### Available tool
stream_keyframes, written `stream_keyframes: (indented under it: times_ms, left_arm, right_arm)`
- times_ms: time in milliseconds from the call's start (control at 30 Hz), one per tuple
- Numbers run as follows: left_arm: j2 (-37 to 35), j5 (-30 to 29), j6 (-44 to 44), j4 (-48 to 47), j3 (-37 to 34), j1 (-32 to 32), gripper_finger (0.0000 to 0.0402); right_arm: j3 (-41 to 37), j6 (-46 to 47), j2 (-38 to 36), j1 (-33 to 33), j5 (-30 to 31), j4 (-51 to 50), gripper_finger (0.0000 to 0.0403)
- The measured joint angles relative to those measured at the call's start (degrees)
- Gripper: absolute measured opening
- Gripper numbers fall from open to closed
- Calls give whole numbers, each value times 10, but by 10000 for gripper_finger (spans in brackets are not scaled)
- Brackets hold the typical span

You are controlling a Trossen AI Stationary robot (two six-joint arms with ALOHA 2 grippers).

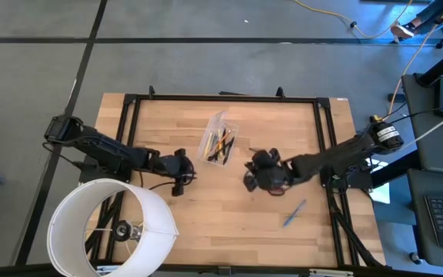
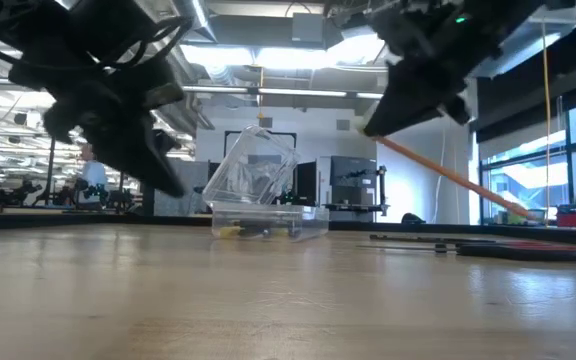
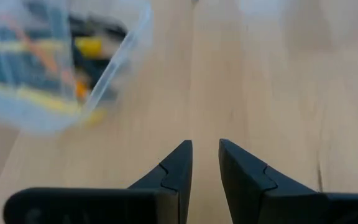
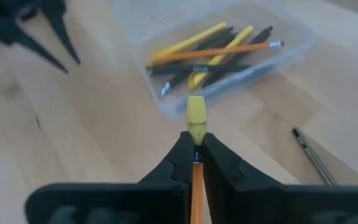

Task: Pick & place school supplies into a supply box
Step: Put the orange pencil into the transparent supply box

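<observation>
While my right gripper is hanging above the middle of the counter, just to the right of the supply box, its fingers are pinching an orange pencil (yellow eraser cap pointing forward toward the box, shaft slanting down behind the gripper in the low view).

Item: supply box, clear plastic, is sitting on the counter toward the far middle with its lid standing open. It is holding several pens and pencils: black, yellow, and one orange with a pale eraser tip.

Item: blue pen, is lying loose on the counter to the right, nearer the front edge, well apart from the box.

Item: thin dark pen, is lying on the counter beside the box, seen from my right wrist.

Item: my left gripper, is hovering over bare wood just left of the box, fingers slightly parted and carrying nothing.

Item: large white cylinder, is occupying the near left corner.
</observation>
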Motion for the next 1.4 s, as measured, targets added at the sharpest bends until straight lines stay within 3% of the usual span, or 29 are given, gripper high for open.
stream_keyframes:
  times_ms: [100,300,400,567,900,1133,1400]
  left_arm:
    - [-24,-45,-25,-65,0,0,72]
    - [-52,-287,-36,-111,0,0,72]
    - [-50,-357,13,-86,0,7,72]
    - [-29,-330,53,-49,0,61,72]
    - [34,-181,75,76,0,133,72]
    - [73,-127,79,152,0,135,72]
    - [96,-75,80,223,0,134,72]
  right_arm:
    - [0,-4,0,-34,-10,35,25]
    - [0,-42,0,-107,-56,123,21]
    - [0,-55,0,-146,-74,160,25]
    - [0,-60,0,-214,-125,190,22]
    - [0,-35,0,-337,-216,201,22]
    - [0,11,0,-376,-218,221,24]
    - [0,30,21,-375,-185,269,21]
